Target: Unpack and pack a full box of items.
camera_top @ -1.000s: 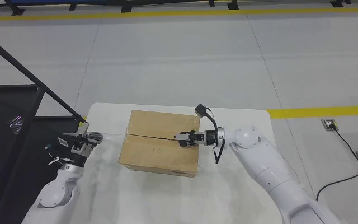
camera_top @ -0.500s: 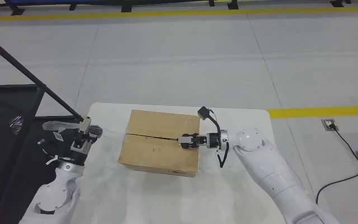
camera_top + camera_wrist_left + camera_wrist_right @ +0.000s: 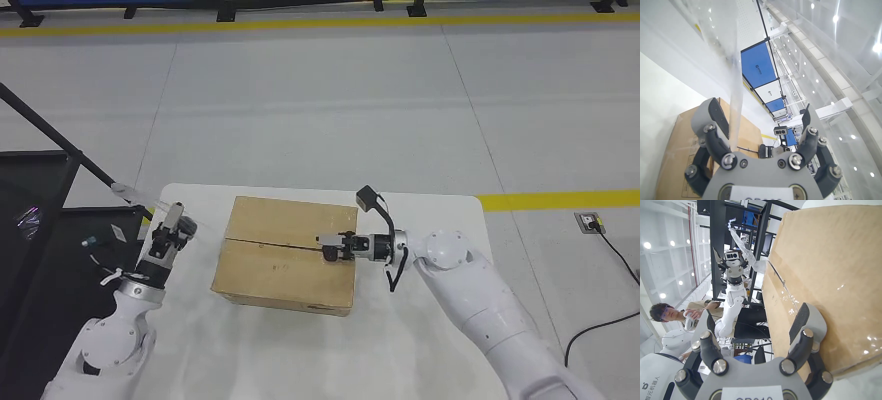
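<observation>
Right gripper (image 3: 755, 310): fingers spread wide, with nothing between them. It sits over the top of the box, at the middle seam and toward the box's right end. One finger has its outer back toward the cardboard, and the other stands clear of it.
Left gripper (image 3: 761, 108): fingers wide apart too, clamping nothing. It is just off the box's left end, tilted upward.
Box: a closed rectangular box of brown cardboard (image 3: 285, 270), flat in the middle of the table. Its two top flaps meet in a dark seam (image 3: 270, 241) that runs the length of the box. A glossy film shines along the seam close to the right gripper.
Tape: a long strip of clear, crinkled packing tape (image 3: 735, 117). It leaves the left end of the box's seam, passes close beside one finger of the left gripper and rises into the air beyond it. I cannot tell whether it sticks to that finger.
Table: a white tabletop with rounded corners (image 3: 400, 330), bearing the box.
</observation>
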`<action>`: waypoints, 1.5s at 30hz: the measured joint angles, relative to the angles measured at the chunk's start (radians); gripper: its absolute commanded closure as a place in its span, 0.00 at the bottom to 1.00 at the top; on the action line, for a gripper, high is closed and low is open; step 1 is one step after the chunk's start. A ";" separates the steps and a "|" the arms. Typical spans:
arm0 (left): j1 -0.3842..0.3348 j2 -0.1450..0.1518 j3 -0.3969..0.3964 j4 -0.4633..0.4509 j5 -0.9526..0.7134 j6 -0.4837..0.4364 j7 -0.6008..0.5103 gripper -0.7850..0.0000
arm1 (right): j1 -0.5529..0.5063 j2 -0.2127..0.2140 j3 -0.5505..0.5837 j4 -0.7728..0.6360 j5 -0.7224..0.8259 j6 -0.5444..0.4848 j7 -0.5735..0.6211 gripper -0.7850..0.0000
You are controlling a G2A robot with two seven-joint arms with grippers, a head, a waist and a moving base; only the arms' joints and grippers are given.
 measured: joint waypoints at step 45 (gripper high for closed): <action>-0.036 -0.068 0.200 -0.104 0.286 0.085 -0.006 0.00 | 0.009 -0.016 0.025 0.078 0.020 -0.054 0.048 0.00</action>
